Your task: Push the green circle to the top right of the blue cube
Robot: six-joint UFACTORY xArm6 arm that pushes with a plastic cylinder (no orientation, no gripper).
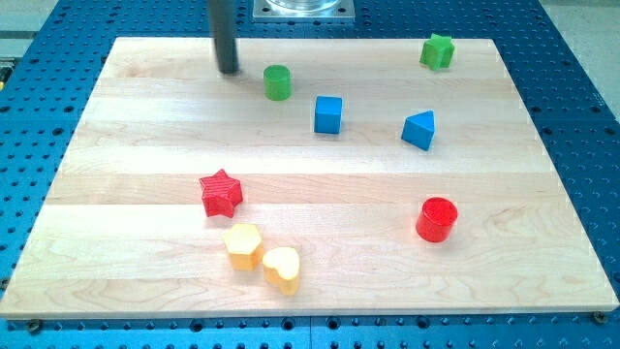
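Observation:
The green circle [277, 82] is a short green cylinder near the view's top, left of centre. The blue cube [328, 114] stands to its lower right, a small gap apart. My tip [228, 70] is the lower end of the dark rod, resting on the board to the left of the green circle and slightly above it, not touching it.
A green star [438, 51] lies at the top right. A blue triangle [419, 130] is right of the cube. A red star [221, 193], a yellow pentagon [242, 245] and a yellow heart [282, 269] sit at lower left. A red cylinder [436, 219] is at lower right. The wooden board [136, 145] lies on a blue perforated table.

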